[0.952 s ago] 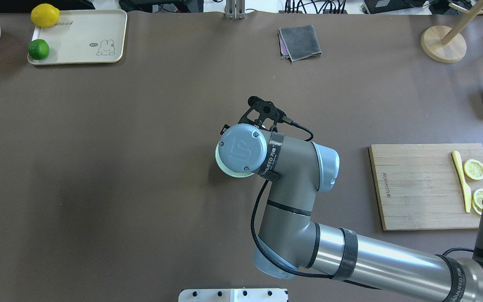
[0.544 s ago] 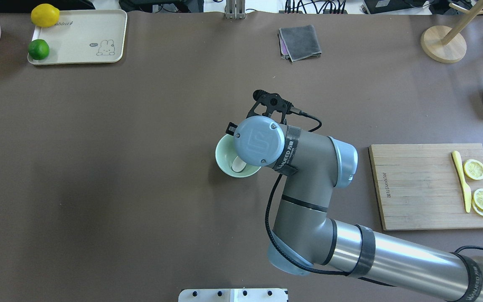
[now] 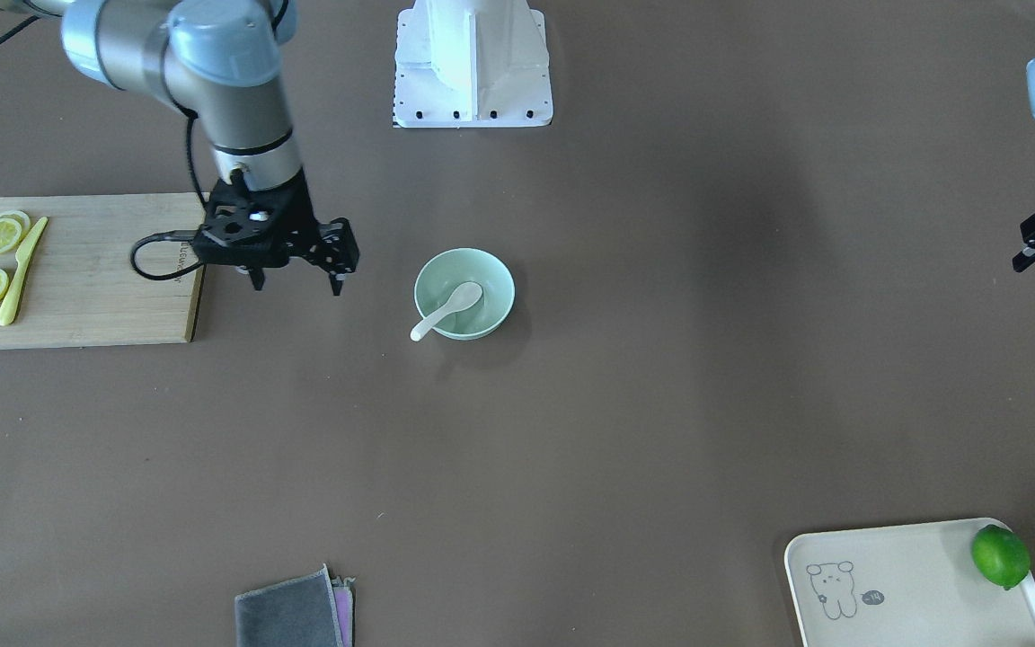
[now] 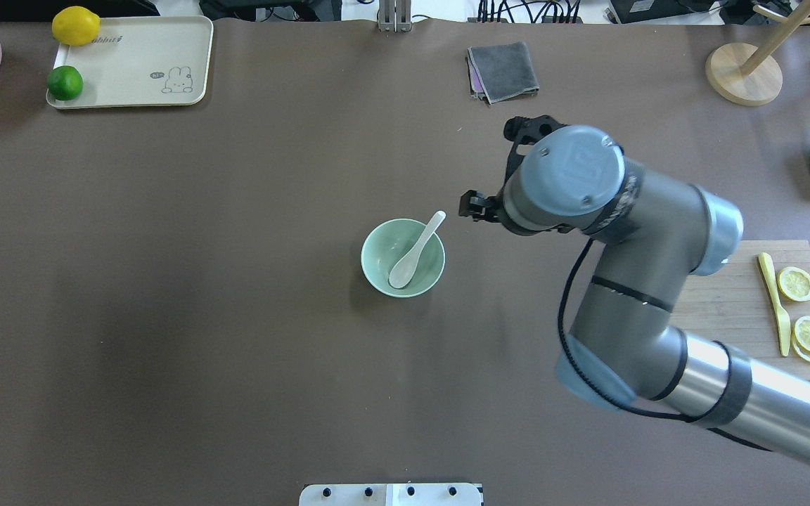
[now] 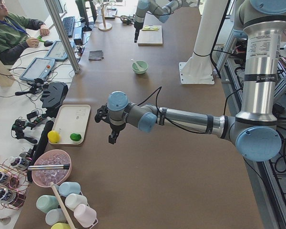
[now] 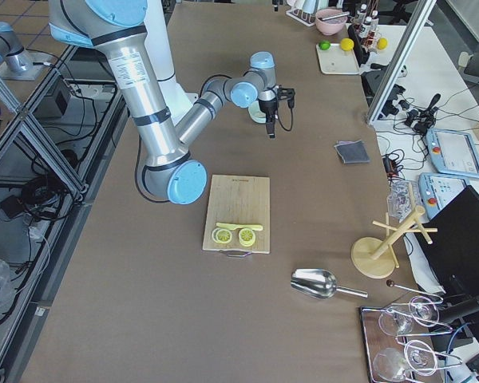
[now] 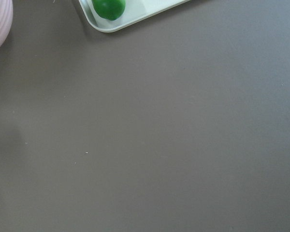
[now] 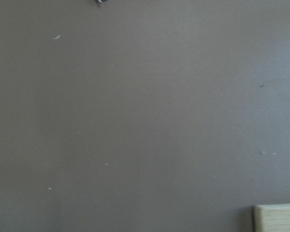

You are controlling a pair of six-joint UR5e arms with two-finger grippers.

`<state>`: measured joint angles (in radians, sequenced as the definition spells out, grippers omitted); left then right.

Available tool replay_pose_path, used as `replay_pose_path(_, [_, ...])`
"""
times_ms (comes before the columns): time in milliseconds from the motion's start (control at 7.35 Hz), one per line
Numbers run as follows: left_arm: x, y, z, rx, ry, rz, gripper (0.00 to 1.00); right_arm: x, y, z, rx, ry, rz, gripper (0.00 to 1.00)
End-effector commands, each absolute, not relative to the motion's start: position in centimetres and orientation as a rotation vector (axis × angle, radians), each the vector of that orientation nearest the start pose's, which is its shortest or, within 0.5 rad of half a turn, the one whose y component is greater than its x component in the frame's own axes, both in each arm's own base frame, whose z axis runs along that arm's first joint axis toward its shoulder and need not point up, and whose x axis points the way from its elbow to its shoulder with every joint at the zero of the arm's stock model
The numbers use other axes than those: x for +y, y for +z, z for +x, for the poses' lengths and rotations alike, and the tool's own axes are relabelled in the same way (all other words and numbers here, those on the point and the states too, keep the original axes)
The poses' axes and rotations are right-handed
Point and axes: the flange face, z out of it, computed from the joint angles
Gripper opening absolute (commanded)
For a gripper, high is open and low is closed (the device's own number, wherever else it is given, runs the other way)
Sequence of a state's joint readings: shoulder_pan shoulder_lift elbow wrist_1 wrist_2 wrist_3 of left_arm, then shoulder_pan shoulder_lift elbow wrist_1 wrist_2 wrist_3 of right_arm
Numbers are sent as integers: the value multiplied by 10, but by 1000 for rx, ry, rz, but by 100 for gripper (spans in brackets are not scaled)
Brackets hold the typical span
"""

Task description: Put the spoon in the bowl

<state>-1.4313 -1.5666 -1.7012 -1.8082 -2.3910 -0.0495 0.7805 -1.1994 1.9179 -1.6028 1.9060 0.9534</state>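
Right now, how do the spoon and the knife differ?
Colour: the spoon is white, the knife is yellow.
Shape: the spoon has a deep oval scoop and a short handle; the knife is slim and long.
Place: the spoon has its scoop in the bowl and its handle propped over the rim; the knife lies flat on the cutting board beside the lemon slices.
Shared: both are small utensils, and neither is held.

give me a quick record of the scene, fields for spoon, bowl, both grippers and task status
spoon: scoop inside the bowl, handle leaning out over the rim
bowl: upright, mid-table
right gripper: open, empty, beside the bowl, apart from it
left gripper: far from the bowl, open
task status: spoon placed in bowl
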Motion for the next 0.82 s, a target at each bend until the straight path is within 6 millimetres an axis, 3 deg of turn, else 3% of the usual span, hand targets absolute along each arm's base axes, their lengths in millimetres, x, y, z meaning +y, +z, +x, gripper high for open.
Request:
replay_pose_path(0, [-495,590,-47,825,236,192,99,-511,385,-226,-695,-159,198,100])
replay_pose_path(272, [-466,644,-59,709,178,70,99,-501,463,-112,-722,-237,164,100])
replay_pose_path(544, [-464,627,-78,681,158,127,99,-462,561,3,-708,-318,165,100])
replay_pose_path(680, [-463,629,-76,703,153,118,99,-437,598,44,-697,-306,155,100])
